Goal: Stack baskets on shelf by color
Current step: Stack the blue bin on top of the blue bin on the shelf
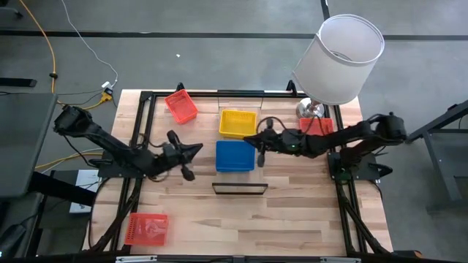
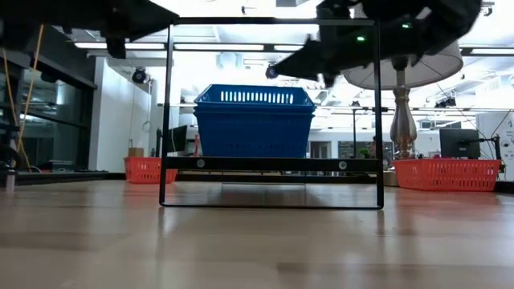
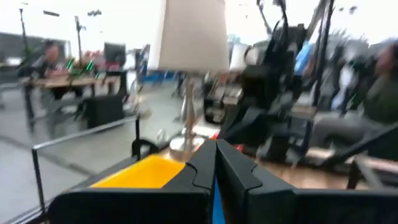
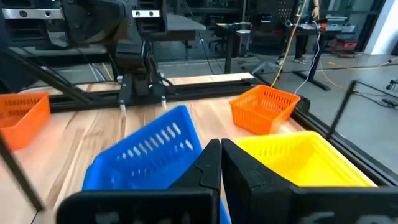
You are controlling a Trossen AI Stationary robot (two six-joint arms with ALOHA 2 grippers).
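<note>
A blue basket (image 1: 234, 157) (image 2: 253, 128) rests on its base at the table's middle. A yellow basket (image 1: 238, 123) stands just behind it. The shelf (image 1: 239, 188) is a raised board with thin black upright frames, under the blue and yellow baskets. Three red baskets lie apart: far left (image 1: 181, 107), near left (image 1: 146, 229), and far right (image 1: 316, 126) under the right arm. My right gripper (image 1: 246, 139) (image 4: 221, 149) is shut and hovers above the blue basket's far right corner. My left gripper (image 1: 200, 149) (image 3: 215, 152) is shut and hangs left of the blue basket.
A lamp with a white shade (image 1: 340, 58) stands on a metal base (image 1: 311, 109) at the far right corner, close behind the right arm. Black rails run along the table's far edge and sides. Bare wood (image 1: 292, 219) lies between the shelf and the near edge.
</note>
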